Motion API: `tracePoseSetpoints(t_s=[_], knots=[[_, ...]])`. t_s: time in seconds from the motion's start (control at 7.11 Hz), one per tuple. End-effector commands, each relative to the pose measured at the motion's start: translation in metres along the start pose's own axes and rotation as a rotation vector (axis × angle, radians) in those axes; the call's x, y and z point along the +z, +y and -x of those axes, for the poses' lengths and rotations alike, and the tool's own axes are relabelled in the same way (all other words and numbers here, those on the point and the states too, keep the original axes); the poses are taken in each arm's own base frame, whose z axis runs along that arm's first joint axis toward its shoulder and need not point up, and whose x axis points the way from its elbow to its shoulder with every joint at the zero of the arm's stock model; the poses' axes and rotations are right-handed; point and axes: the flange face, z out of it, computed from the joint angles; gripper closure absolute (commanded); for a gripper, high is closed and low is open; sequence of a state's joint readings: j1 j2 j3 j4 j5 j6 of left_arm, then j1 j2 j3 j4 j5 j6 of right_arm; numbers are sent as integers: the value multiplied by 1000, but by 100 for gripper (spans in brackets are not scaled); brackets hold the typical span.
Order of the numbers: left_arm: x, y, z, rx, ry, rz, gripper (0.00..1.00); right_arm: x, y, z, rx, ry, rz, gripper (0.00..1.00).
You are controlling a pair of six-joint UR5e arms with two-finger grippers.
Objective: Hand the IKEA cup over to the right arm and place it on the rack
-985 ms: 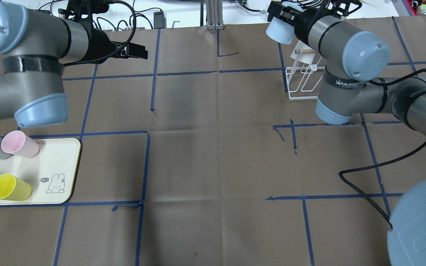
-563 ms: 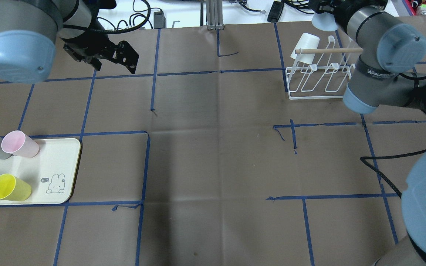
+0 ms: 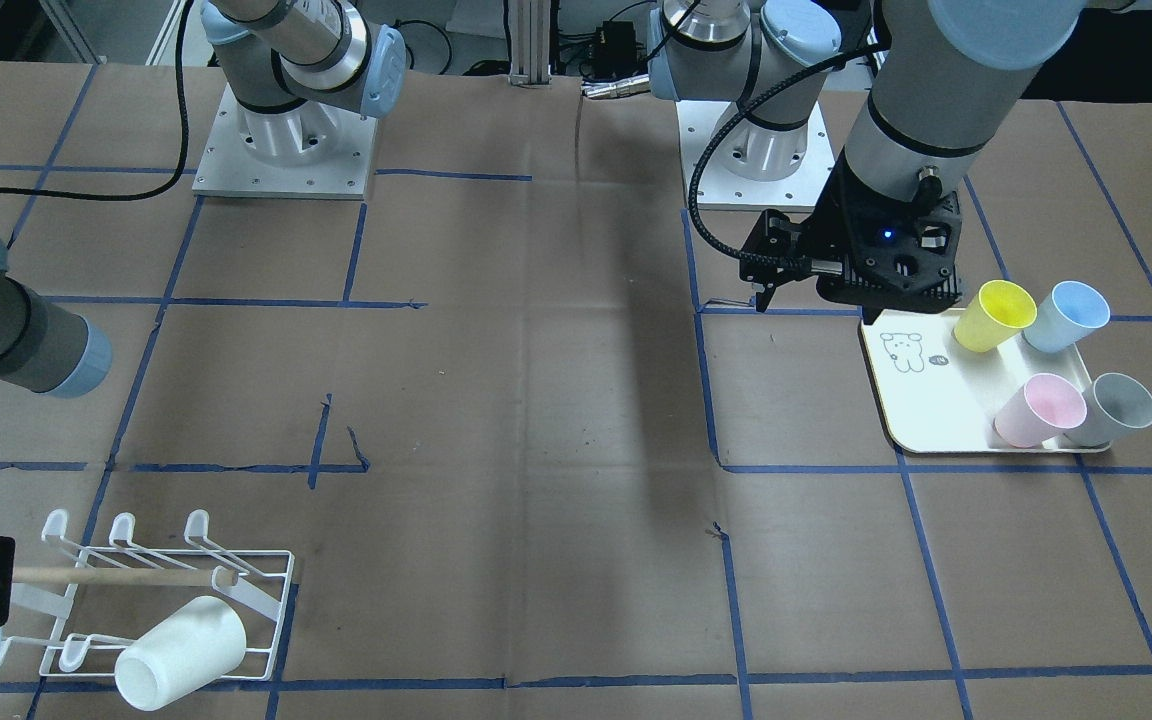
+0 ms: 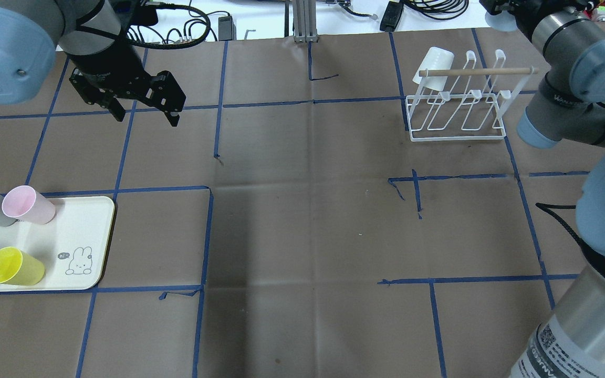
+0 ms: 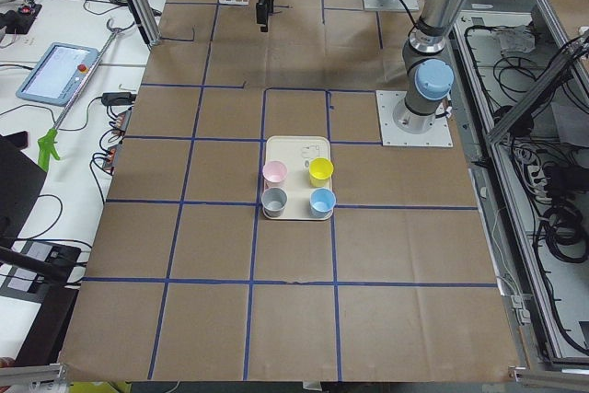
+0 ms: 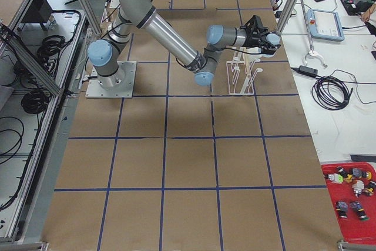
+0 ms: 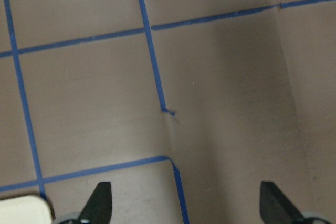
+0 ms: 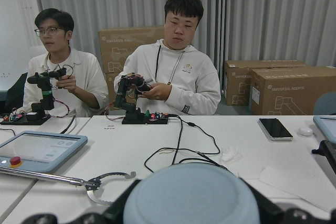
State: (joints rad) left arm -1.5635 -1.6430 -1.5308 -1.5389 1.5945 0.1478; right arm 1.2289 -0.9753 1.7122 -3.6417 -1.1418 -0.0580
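Pale blue cup point(image 8: 191, 195) sits inverted in right pincer point(image 6: 267, 39), axis roughly upright

Overhead exterior: high behind the robot, looking forward and down over the table point(image 4: 302, 236); tray point(image 4: 71, 226) lower left, rack point(image 4: 457, 100) upper right.
Exterior front-facing: across the table, steeply down, both arm bases at its top; sides mirrored, rack lower left, tray right.
Exterior left: high at the table's end, looking along it; tray mid-frame, rack far at top.
Exterior right: high at the opposite end; rack mid-distance, tray far at top.
Left wrist-mounted: close, straight down on the taped table; left gripper point(image 7: 184, 211) at the bottom edge, tray corner lower left.
Right wrist-mounted: level, outward past the table at 2 seated people point(image 8: 176, 77); pale blue cup point(image 8: 191, 198) very near, along the bottom.
Shared: all 4 exterior views hold tray and rack.
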Motion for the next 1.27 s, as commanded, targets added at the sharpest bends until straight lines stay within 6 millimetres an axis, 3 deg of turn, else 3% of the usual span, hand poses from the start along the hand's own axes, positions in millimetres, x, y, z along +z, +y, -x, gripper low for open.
tracePoseSetpoints(t_s=[0.0,0.14,0.42,0.84,0.99,1.13], knots=[[-4,23,-4,-3,0,-19,1,5,27,-7,5,-3,8,87],[-5,22,-4,-3,-3,-34,1,5,31,-8,8,-1,13,87],[-5,20,-4,-6,-3,-36,1,8,46,-29,24,6,32,87],[-13,16,-5,-37,11,-62,1,8,75,-28,37,1,55,85],[-14,16,-5,-37,11,-65,1,5,77,-26,35,1,54,67],[-13,17,-5,-37,11,-64,1,5,78,-26,38,5,58,16]])
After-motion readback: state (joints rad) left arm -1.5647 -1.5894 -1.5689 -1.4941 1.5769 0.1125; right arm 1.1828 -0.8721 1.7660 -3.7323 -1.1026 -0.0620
